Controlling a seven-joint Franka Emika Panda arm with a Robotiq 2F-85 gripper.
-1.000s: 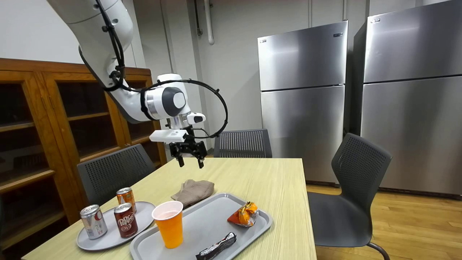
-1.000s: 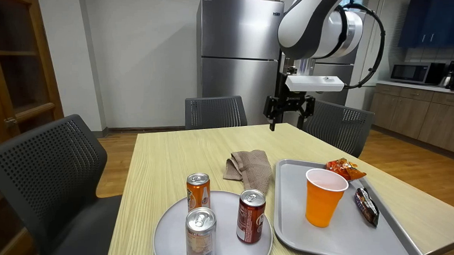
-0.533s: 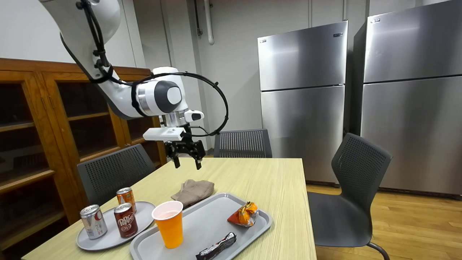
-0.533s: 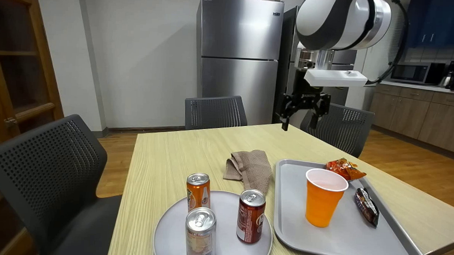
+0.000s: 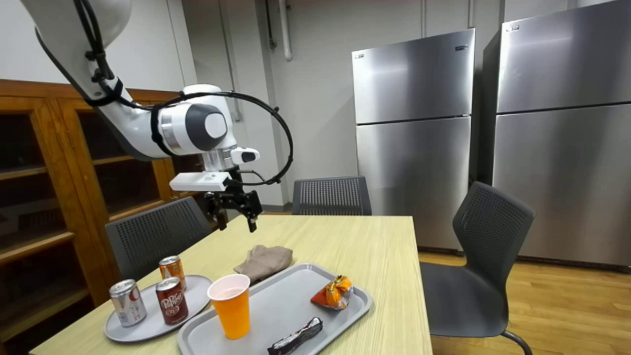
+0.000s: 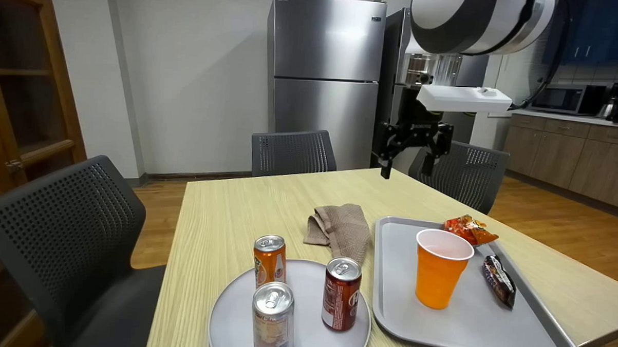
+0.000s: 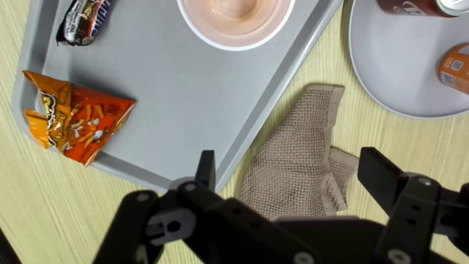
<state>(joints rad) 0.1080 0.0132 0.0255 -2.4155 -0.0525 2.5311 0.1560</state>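
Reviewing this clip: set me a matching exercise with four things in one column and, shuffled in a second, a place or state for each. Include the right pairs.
Column one:
1. Brown cloth
2. Orange cup
3. Dark red can
4. Jaws

Column two:
A. Standing on the round plate
B. Open, gripping nothing
C. Standing on the grey tray
D. Lying rumpled on the tabletop

Right pairs: 1-D, 2-C, 3-A, 4-B

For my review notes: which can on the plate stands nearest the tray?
The dark red Dr Pepper can, on the side of the plate towards the tray; the orange can and silver can stand farther away.
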